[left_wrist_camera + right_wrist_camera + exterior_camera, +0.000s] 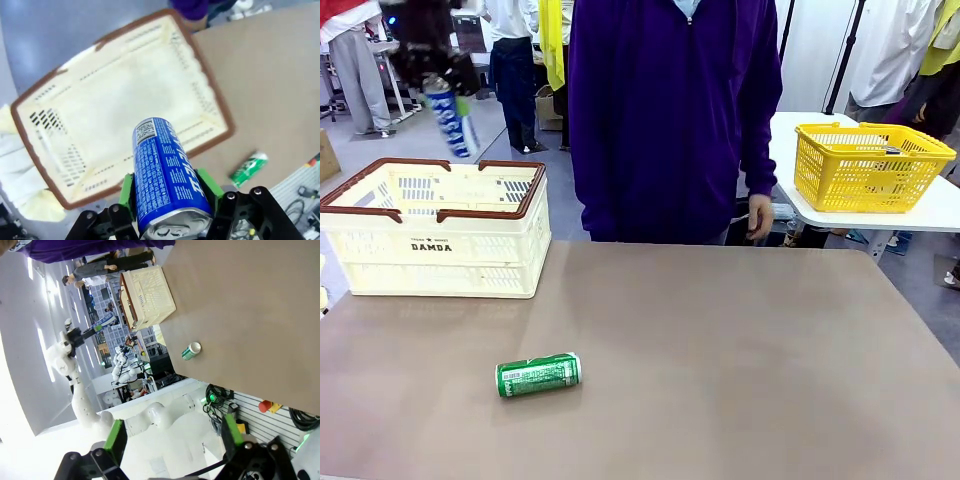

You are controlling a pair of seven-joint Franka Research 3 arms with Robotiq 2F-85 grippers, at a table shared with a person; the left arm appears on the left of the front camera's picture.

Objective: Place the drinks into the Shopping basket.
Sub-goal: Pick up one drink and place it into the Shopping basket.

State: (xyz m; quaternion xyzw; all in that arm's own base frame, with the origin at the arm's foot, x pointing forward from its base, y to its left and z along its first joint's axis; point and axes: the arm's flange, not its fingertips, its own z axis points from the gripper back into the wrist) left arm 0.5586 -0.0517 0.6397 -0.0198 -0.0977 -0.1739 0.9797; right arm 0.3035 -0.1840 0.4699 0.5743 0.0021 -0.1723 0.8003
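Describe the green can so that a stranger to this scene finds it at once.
On the brown table, the cream-white DAMDA basket stands at the left end. Nearer the robot than the basket, the green can lies on its side. It is the one can on the table; the blue can is held by the left gripper above the basket.

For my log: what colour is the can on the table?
The can is green, white print; front view.

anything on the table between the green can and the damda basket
Nothing: bare brown table between the green can and the Shopping basket, seen in the front view.
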